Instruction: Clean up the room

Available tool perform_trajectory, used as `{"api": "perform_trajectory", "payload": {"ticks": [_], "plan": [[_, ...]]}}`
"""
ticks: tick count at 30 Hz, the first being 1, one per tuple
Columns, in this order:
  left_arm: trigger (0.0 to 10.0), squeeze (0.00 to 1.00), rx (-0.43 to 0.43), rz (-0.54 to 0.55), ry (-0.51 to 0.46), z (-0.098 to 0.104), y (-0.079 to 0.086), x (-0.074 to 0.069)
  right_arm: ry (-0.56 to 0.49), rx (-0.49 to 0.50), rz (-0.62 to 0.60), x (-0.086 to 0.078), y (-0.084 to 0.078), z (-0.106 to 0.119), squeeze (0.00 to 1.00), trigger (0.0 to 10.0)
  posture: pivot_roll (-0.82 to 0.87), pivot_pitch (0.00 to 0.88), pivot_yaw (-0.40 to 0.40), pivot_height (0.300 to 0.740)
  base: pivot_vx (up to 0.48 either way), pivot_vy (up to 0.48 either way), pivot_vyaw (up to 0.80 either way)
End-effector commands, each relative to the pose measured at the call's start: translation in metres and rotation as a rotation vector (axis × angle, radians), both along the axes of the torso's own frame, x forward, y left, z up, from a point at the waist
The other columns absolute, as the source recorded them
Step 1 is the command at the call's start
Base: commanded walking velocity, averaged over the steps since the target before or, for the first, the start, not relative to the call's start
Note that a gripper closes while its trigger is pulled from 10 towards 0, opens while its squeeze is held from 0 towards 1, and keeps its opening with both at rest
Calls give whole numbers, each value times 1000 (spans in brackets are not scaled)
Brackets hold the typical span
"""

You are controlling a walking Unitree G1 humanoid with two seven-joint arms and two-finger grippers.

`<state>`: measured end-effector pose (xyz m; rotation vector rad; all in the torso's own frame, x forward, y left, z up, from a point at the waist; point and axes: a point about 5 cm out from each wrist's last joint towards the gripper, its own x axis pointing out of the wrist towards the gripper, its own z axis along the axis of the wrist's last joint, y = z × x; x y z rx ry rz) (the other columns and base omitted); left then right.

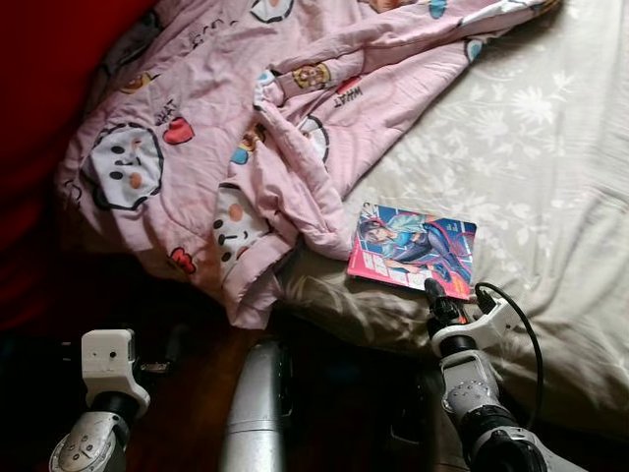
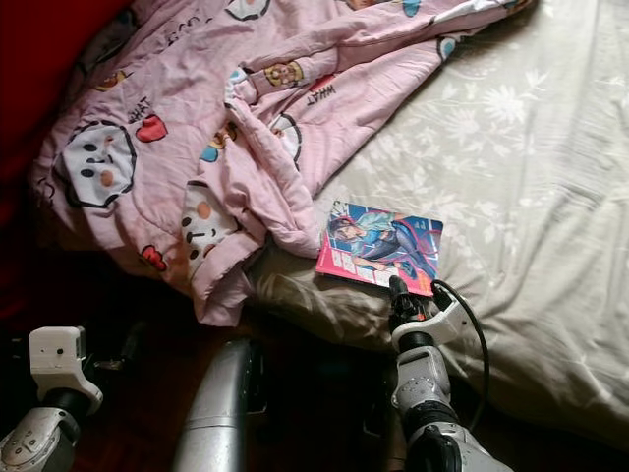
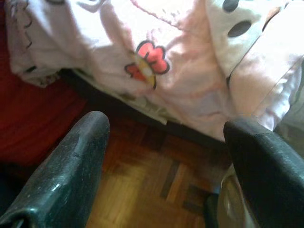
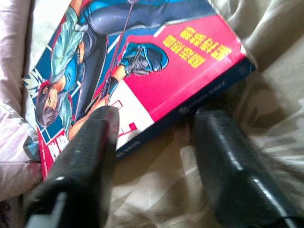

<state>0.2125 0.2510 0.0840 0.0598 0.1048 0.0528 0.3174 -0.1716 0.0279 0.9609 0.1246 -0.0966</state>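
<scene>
We see a glossy comic book with a red and blue cover [image 1: 413, 249] lying flat on the cream floral bed sheet [image 1: 531, 167], beside a crumpled pink cartoon-print quilt [image 1: 246, 128], our right gripper [image 4: 156, 142] at the book's near edge with jaws released around its corner, our left gripper [image 3: 166, 156] high over the parquet wood floor [image 3: 147, 190], jaws released

Daylight falls from the upper right, brightening the bedsheet [image 1: 531, 147] and pink blanket [image 1: 246, 108], while the floor [image 1: 187, 393] below lies in deep shadow. Both wrist views are soft, with the near black fingers [image 4: 85, 156] blurred.
</scene>
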Motion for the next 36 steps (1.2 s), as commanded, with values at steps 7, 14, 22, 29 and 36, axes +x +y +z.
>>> {"api": "perform_trajectory", "payload": {"ticks": [7,14,22,29,36], "plan": [[10000,0,8,33,56,-7,12,-16,84,43,-14,-18,4,-22,0,0,280,492,160,608,0,0,0],[10000,0,7,27,71,-8,9,-21,102,36,-14,-22,2,-26,0,4902,290,505,170,608,0,0,0],[10000,0,13,26,83,-7,11,-24,142,36,-62,-26,-4,-30,157,10000,301,520,182,608,0,0,0],[10000,0,18,24,87,-5,12,-27,171,50,-109,-30,-10,-34,1000,10000,315,534,194,608,0,0,0],[10000,0,24,14,98,-4,12,-29,168,67,-123,-30,-11,-33,0,10000,334,546,211,608,0,0,0]]}}
